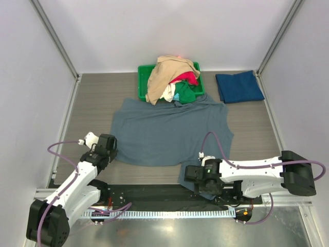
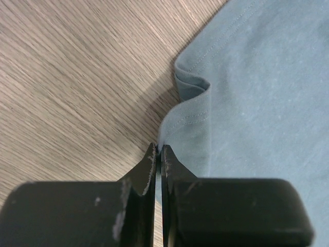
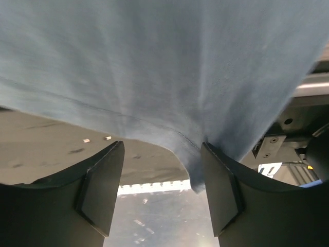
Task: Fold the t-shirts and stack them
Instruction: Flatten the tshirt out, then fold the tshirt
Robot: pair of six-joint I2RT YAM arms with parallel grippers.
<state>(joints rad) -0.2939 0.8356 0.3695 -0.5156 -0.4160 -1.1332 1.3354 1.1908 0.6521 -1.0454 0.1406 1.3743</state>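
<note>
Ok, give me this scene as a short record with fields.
spread flat: grey-blue t-shirt, centre
left hand: shut on the shirt's near left edge
right hand: open, at the shirt's near right corner
folded: navy t-shirt, far right
green bin: far centre, heaped with tan t-shirt, red t-shirt, green t-shirt, white t-shirt

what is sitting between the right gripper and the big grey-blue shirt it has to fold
Nothing visible. The right gripper is open, and the grey-blue shirt is directly below it, with the hem hanging into the gap beside one finger. No other thing lies between them.
</note>
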